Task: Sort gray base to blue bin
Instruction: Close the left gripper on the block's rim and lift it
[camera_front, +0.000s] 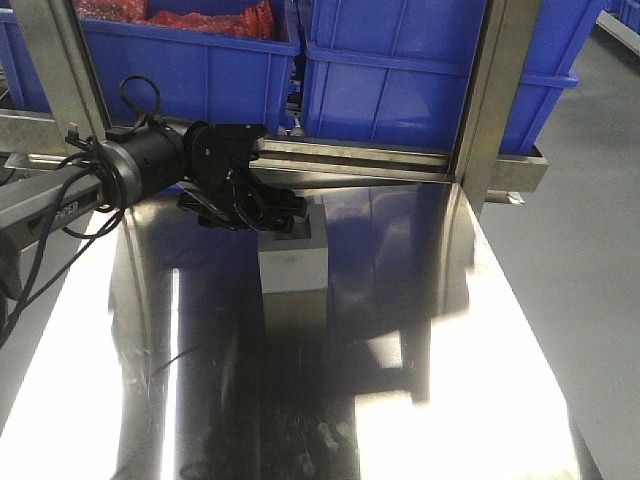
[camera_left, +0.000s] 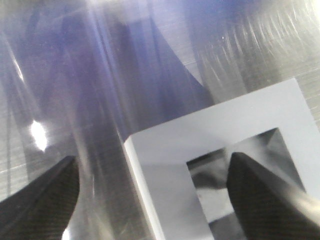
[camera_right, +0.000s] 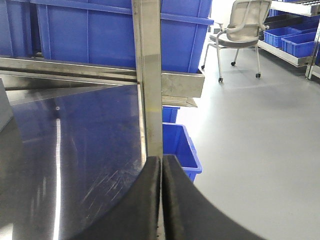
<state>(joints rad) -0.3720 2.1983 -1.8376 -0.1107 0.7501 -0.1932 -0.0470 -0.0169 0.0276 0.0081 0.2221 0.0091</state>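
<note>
step in hand, apparently: grasp. left end effector (camera_left: 152, 162) spread, straddling one wall of gray base (camera_front: 293, 265) on desk (camera_front: 450, 380). next move likely calls for closing, then lifting toward blue bin (camera_front: 400, 90). right end effector (camera_right: 161, 200) pressed together.

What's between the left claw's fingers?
Left wrist view: a side wall of the gray base lies between the fingers of the left claw, one outside over the table, the other over its recess.

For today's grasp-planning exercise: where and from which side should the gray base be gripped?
Grip one wall of the gray base from above: its square recess faces up, so one finger fits inside, the other outside. The open left pincer is poised so.
</note>
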